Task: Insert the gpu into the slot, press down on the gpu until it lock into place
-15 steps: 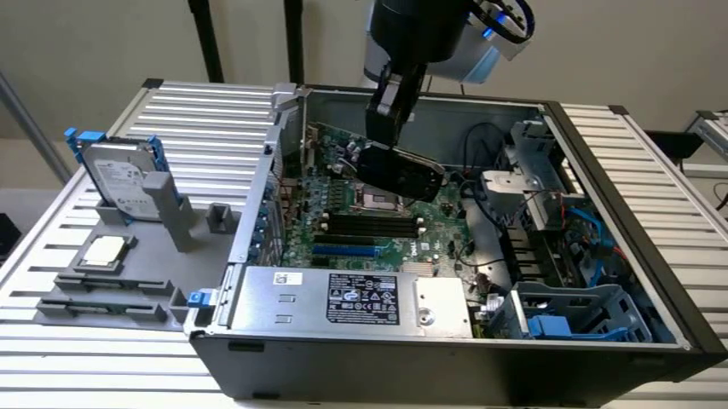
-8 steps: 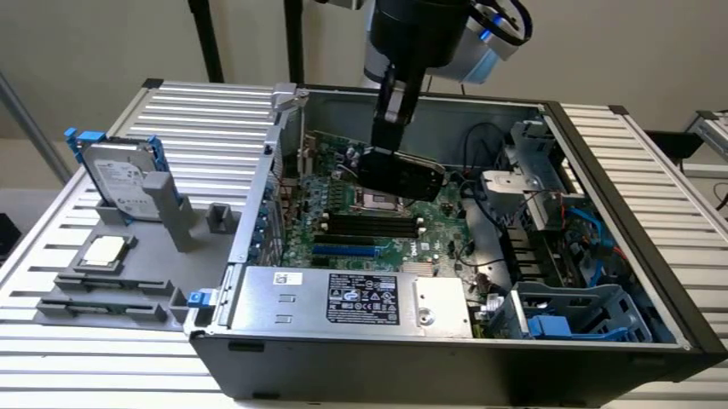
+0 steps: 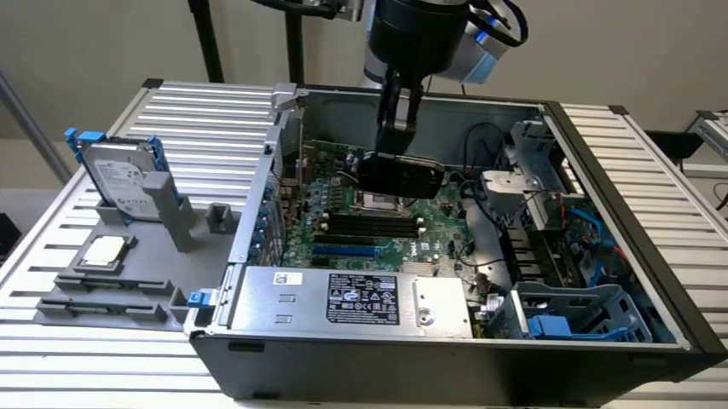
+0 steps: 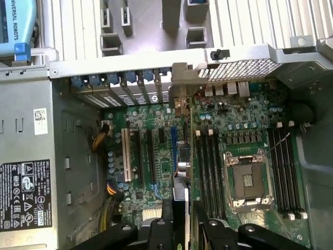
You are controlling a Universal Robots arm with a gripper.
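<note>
Ribbed aluminium tabletop (image 3: 637, 170) carries the open computer case (image 3: 455, 366), with a pale wall behind; this is the exterior view. My gripper (image 3: 395, 156) hangs from above into the case, clamped on the gpu (image 3: 403, 177), which I hold in the air over the motherboard (image 3: 438, 213). The card covers the far part of the processor socket (image 3: 372, 203), so I can make out only the near part of it. The slot (image 3: 344, 251) lies bare, a blue strip between the black memory slots (image 3: 370, 226) and the silver power supply (image 3: 353, 298); the gpu is apart from it and not seated. On the exterior view's left, outside the case, a hard drive (image 3: 119, 177) stands in a grey fixture (image 3: 159, 273), and a processor chip (image 3: 105, 250) lies on the same fixture. The upper part of my arm is cut off by the frame edge. In the wrist view I look straight down on the board. My two black fingers (image 4: 166, 224) flank the gpu (image 4: 180, 195), which I see edge-on as a thin strip, its shroud face out of sight. The slot (image 4: 173, 148) runs in line with the card's edge, and its nearer end is hidden behind the card, so I cannot tell how close the two are. The processor socket (image 4: 247, 179) sits in plain view between two banks of memory slots (image 4: 208, 172). The power supply (image 4: 26, 182) is cut off at the frame's side.
</note>
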